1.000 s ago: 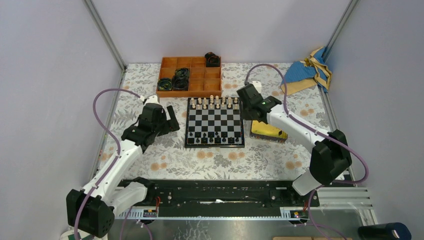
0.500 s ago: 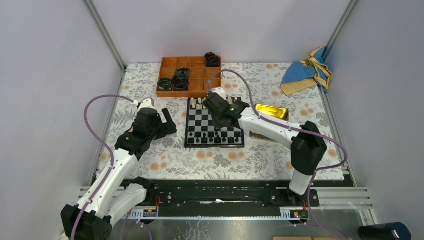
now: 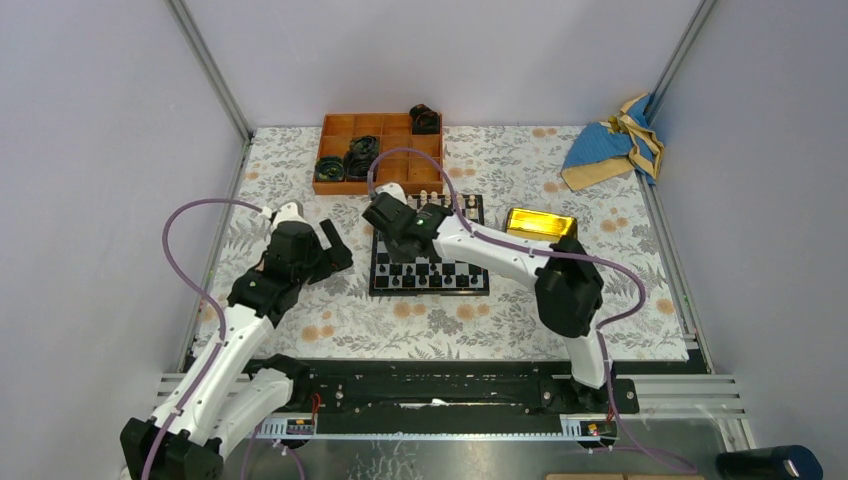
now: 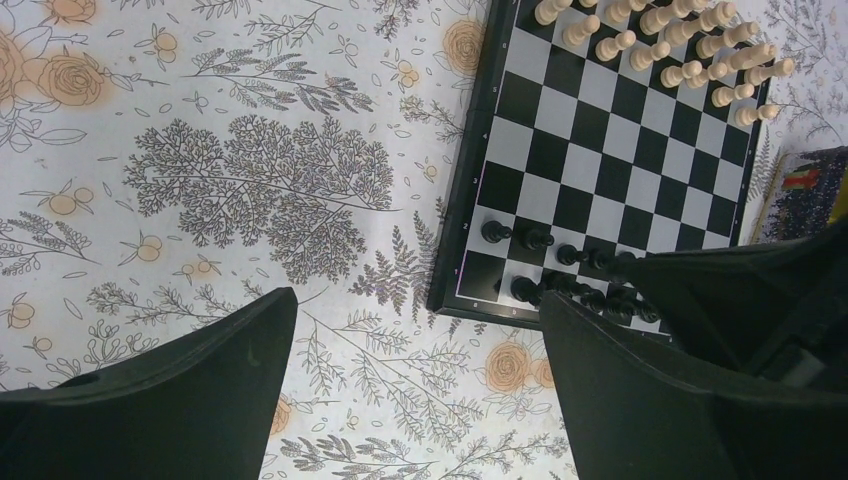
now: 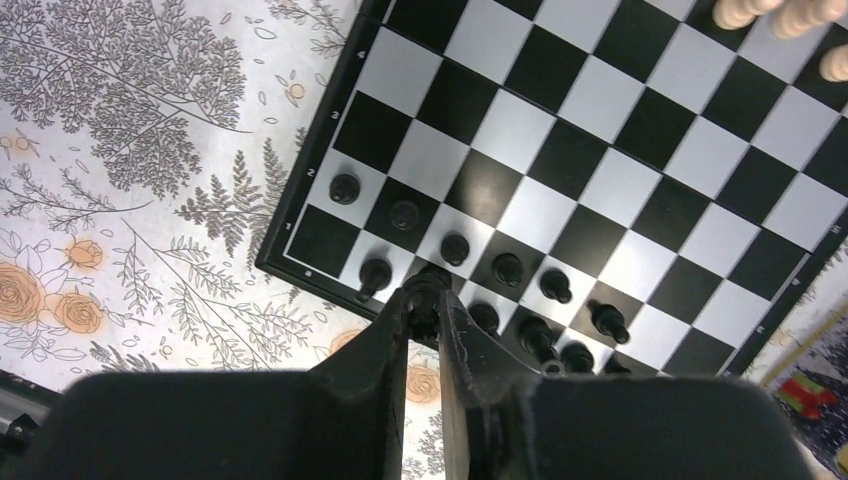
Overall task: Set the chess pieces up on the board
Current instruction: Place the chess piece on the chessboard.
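Black chess pieces: grouped on the two nearest ranks of the board, toward its near left corner, just ahead of the right gripper. Held piece, also black: pinched at the fingertips, above the near edge of the board. Cream chessmen: lined up on the two far ranks, well apart from both grippers.

Surface: floral tablecloth under the board. Behind the board, orange tray with black coiled rings in some compartments. To the right of the board, gold box; at the far right corner, blue-and-tan cloth. Enclosure: plain grey walls on three sides.

Right gripper: nearly closed, clenched on the held piece, reaching across the left half of the board.

Left gripper: spread fully wide, nothing between the fingers, poised above the tablecloth just beside the left edge of the board.
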### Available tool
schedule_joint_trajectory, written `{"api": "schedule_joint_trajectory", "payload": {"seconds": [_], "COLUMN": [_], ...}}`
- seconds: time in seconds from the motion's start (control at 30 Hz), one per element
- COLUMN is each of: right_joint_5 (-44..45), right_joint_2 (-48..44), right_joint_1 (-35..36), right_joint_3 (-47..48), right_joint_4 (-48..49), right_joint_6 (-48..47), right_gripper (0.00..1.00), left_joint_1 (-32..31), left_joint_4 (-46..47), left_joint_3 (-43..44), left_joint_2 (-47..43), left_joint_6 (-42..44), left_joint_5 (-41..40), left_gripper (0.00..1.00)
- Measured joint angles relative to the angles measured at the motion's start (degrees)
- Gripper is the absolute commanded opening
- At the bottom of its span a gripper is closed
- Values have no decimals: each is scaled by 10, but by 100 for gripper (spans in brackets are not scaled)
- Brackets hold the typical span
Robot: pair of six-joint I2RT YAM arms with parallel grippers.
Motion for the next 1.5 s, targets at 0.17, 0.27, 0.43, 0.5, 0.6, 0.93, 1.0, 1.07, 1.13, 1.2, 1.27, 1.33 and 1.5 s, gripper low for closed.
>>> {"api": "schedule_joint_trajectory", "payload": {"seconds": [0.17,0.27,0.43,0.5,0.6,0.93,1.0,1.07,1.13,1.2,1.27,1.33,1.5], "right_joint_5": [-9,-15,-21,-23,-30,-36,-36,-38,-40,-45,-47,-49,-49], "right_joint_2": [41,63,96,108,118,127,127,127,127,127,129,131,142], "right_joint_1": [9,14,21,24,27,39,41,43,44,45,45,45,45], "right_joint_3": [41,67,113,130,141,142,142,142,142,142,140,136,127], "right_joint_4": [-14,-24,-36,-43,-49,-59,-59,-59,-59,-59,-58,-58,-58], "right_joint_6": [-2,-4,-7,-9,-10,-11,-11,-11,-11,-11,-11,-12,-15], "right_gripper": [0,0,0,0,0,0,0,0,0,0,0,0,0], "left_joint_1": [0,0,0,0,0,0,0,0,0,0,0,0,0], "left_joint_4": [-3,-11,-30,-32,-34,-39,-39,-39,-39,-39,-39,-39,-39], "left_joint_3": [-2,-2,-2,-2,-2,-2,-2,-2,-2,-2,-2,-2,-2], "left_joint_2": [-18,-25,-40,-48,-58,-68,-68,-68,-68,-69,-70,-71,-71], "left_joint_6": [-7,-9,-10,-10,-10,-10,-10,-10,-10,-11,-11,-11,-11], "left_joint_5": [-9,-27,-61,-72,-83,-101,-102,-103,-103,-103,-104,-104,-106], "left_gripper": [99,99,99,99,99,99,99,99,99,99,99,99,99]}}
